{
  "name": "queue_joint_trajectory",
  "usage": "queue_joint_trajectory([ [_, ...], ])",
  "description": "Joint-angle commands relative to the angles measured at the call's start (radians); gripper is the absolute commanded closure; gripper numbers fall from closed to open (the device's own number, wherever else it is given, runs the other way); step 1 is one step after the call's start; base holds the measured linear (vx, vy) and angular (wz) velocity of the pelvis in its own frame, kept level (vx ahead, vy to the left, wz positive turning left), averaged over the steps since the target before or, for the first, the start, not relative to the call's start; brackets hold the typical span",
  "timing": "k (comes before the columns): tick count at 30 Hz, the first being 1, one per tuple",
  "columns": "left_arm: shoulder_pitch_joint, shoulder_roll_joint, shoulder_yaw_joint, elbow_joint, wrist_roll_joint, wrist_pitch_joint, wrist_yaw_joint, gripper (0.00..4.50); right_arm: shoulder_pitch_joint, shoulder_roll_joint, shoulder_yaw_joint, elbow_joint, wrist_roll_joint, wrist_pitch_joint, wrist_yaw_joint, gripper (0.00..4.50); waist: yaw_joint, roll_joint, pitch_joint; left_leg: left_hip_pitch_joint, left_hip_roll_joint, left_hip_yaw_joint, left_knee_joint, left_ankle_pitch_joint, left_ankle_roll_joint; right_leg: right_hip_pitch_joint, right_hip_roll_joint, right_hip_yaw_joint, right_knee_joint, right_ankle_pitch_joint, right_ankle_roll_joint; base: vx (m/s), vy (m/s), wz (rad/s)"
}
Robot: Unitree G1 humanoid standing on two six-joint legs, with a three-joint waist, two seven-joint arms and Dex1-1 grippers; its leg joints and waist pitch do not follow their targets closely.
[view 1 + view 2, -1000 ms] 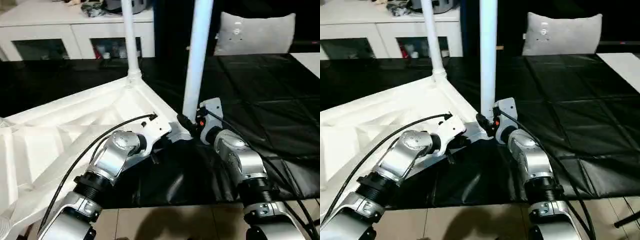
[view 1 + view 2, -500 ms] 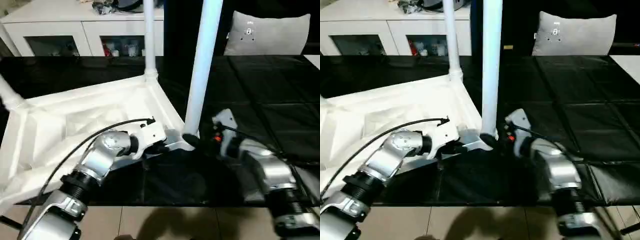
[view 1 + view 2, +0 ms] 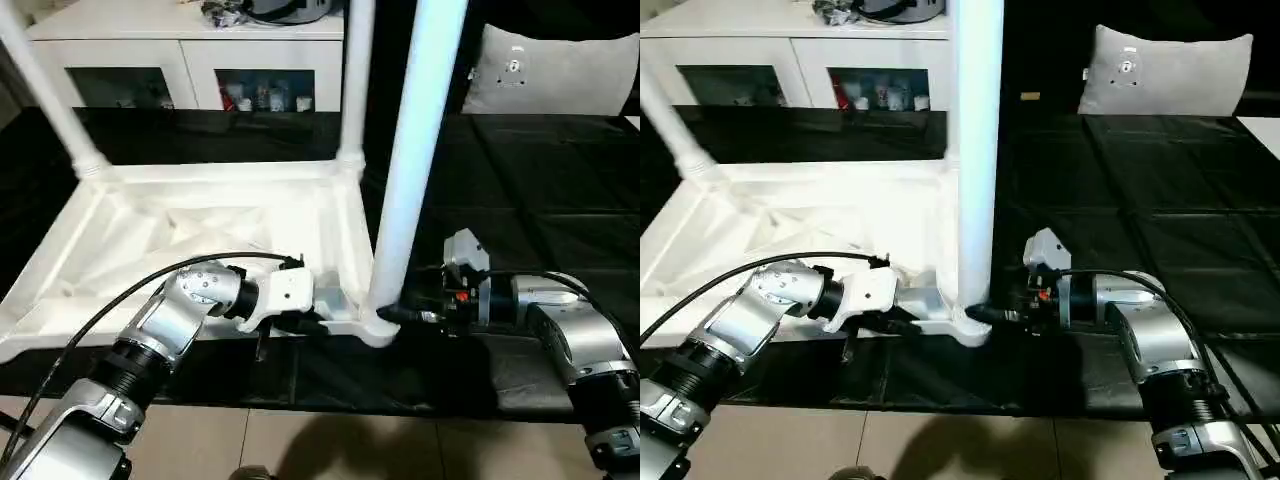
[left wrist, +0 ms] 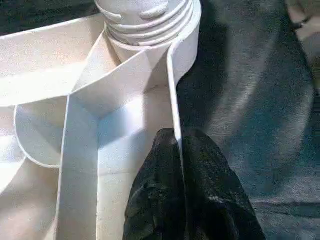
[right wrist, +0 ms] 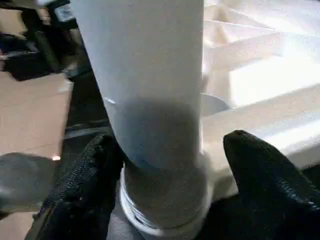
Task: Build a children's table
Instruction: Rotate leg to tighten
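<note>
The children's table top [image 3: 200, 225] lies upside down on the black cover, ribbed underside up. Three white legs stand in its corner sockets: the near right leg [image 3: 420, 150], the far right leg [image 3: 355, 70] and the far left leg [image 3: 45, 85]. My left gripper [image 3: 318, 322] is shut on the top's near rim wall [image 4: 172, 90], one finger on each side, just beside the near right socket. My right gripper [image 5: 172, 145] reaches in from the right and stands open around the base of the near right leg [image 5: 150, 75], with a gap at one finger [image 5: 265, 175].
The black cover [image 3: 540, 200] stretches away to the right of the table top. A white cabinet with glass doors [image 3: 190, 60] stands behind, and a grey cushion [image 3: 550, 70] sits at the back right. Beige floor [image 3: 300, 440] shows below the near edge.
The view has shifted, bringing the far left leg into sight; the top now lies squarer to me. My right forearm has swung to reach the leg base from the side. The left grip is unchanged.
</note>
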Motion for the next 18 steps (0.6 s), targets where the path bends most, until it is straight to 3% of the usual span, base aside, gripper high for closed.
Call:
queue_joint_trajectory([
  [1, -0.015, -0.002, -0.038, -0.01, 0.013, -0.03, -0.034, 4.5, -0.017, -0.011, 0.022, -0.032, 0.013, 0.026, 0.034, 1.43, -0.004, -0.013, -0.068, -0.006, 0.024, 0.009, -0.063, -0.143, 0.09, 0.061, -0.059, 0.054, -0.072, -0.29, -0.163, 0.0, 0.0, 0.0],
  [12, -0.014, -0.005, -0.04, 0.0, 0.012, -0.048, -0.043, 4.5, -0.01, -0.015, 0.035, -0.042, 0.036, 0.067, 0.077, 2.4, 0.006, -0.015, -0.069, -0.007, 0.023, 0.008, -0.062, -0.127, 0.079, 0.06, -0.059, 0.054, -0.07, -0.294, -0.15, 0.0, 0.0, 0.0],
  [18, -0.002, -0.019, -0.014, -0.019, -0.026, -0.015, -0.037, 4.5, 0.009, -0.012, 0.041, -0.065, 0.055, 0.104, 0.076, 2.46, 0.007, -0.012, -0.07, -0.006, 0.024, 0.008, -0.062, -0.13, 0.076, 0.061, -0.058, 0.054, -0.069, -0.283, -0.156, 0.0, 0.0, 0.0],
])
